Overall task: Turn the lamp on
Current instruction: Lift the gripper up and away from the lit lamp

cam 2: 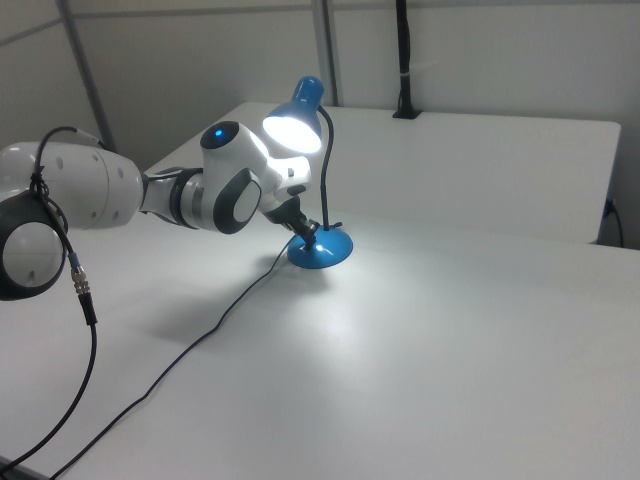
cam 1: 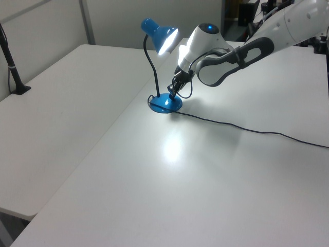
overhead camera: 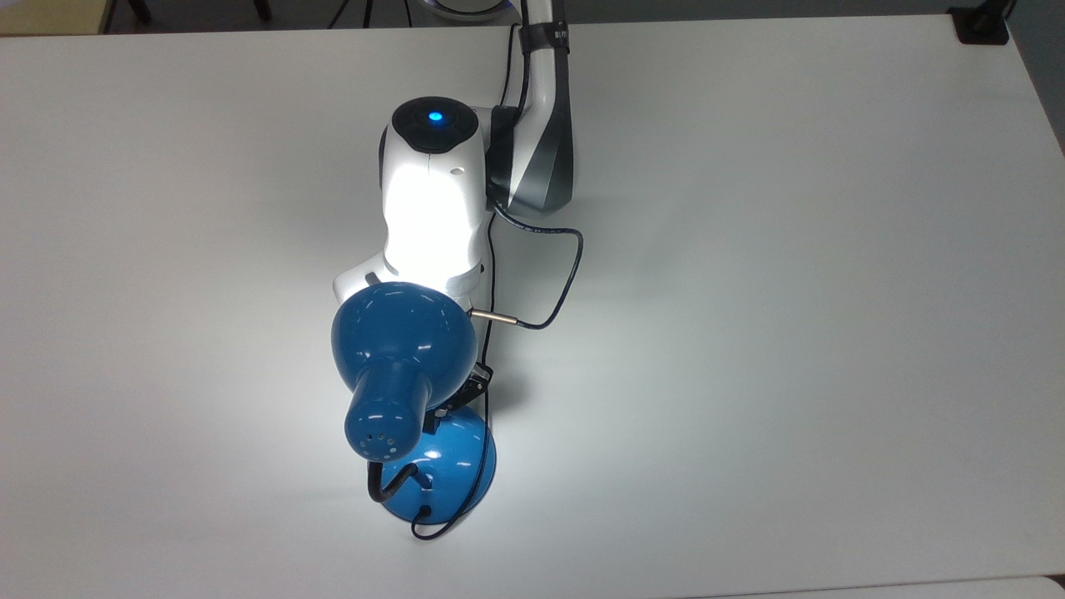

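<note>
The lamp (cam 1: 160, 67) is lit: its shade glows white inside in the left and right views, and a bright patch lies on the desk (cam 1: 216, 170) in front of the base. So the pressing step looks done or just being finished, and the task seems all but complete. The gripper (cam 1: 171, 92) is down at the base (cam 1: 166, 103), its tip on or just above the spot where the switch sits; its fingers are together, and they show only as a small dark shape against the blue. The next move, I judge, calls only for a clean lift straight up and away, without snagging the cord (cam 1: 247, 128) or knocking the gooseneck (cam 1: 153, 72), which stands just beside the gripper. The lamp is glossy blue, with a bell-shaped shade (overhead camera: 403, 345) on a black gooseneck and a round domed base. It stands upright well in from the desk's edges, in the top view nearer the bottom edge than the top. In the left view its thin black cord trails off across the desk towards the right edge.
</note>
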